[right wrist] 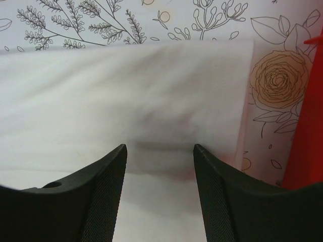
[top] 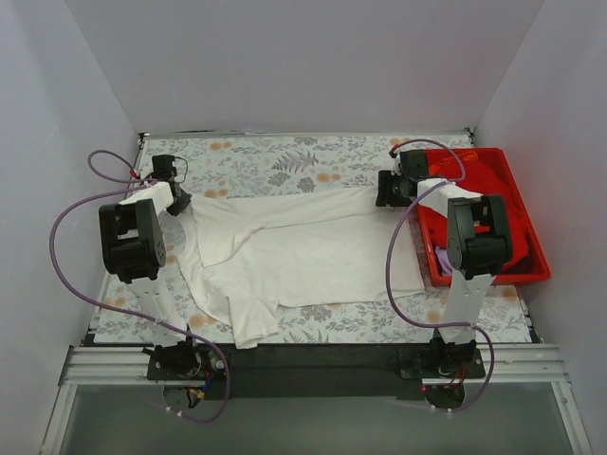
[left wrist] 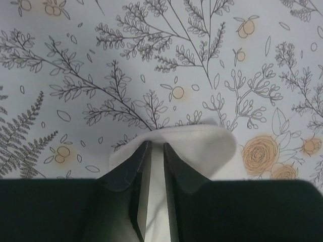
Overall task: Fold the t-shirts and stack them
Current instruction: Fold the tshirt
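A white t-shirt (top: 313, 251) lies spread out and rumpled on the floral tablecloth (top: 285, 161). My left gripper (top: 178, 199) is at the shirt's far left corner. In the left wrist view its jaws (left wrist: 156, 143) stand nearly together with a fold of the white cloth (left wrist: 202, 143) pinched between them. My right gripper (top: 384, 192) is at the shirt's far right corner. The right wrist view shows it (right wrist: 160, 147) open, its fingers low over the white cloth (right wrist: 126, 91) near the shirt's right edge, with nothing gripped.
A rigid red tray (top: 493, 175) stands at the right edge of the table, partly under my right arm, with a small purple thing (top: 443, 258) at its near left corner. White walls close in the table on three sides.
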Motion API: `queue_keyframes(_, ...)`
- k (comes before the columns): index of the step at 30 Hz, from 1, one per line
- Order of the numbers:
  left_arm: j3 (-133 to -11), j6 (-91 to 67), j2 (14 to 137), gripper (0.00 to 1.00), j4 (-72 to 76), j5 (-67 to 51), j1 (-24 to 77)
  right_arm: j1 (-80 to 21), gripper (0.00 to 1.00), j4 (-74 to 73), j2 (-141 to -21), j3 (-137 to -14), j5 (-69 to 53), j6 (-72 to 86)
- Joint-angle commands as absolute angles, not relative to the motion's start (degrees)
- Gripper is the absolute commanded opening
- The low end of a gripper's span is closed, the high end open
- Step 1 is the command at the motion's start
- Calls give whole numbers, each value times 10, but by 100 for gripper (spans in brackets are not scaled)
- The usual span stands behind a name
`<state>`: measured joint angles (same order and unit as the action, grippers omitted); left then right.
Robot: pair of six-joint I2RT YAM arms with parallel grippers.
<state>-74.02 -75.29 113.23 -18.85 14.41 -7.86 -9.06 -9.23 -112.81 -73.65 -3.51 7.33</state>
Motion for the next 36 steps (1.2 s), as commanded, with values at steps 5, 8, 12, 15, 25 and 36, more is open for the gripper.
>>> queue_keyframes(5, -813, -730, 1198, 15, -206, 192, -87, -91, 62, -91, -1136, -757, -13, 67)
queue_keyframes(8, -845, -722, 1201, 21, -217, 192, -87, -91, 62, -91, -1122, -766, -27, 63)
queue_keyframes(12, -842, -722, 1161, 42, -217, 171, -88, -90, 62, -91, -1099, -777, -53, 63)
queue_keyframes(15, -825, -720, 1118, 54, -212, 152, -87, -90, 62, -91, -1093, -788, -75, 67)
queue_keyframes(25, -816, -718, 1089, 57, -191, 91, -87, -90, 61, -85, -1122, -829, -113, 83)
queue_keyframes(36, -846, -716, 1162, 44, -189, 70, -87, -91, 61, -75, -1160, -824, -105, 91)
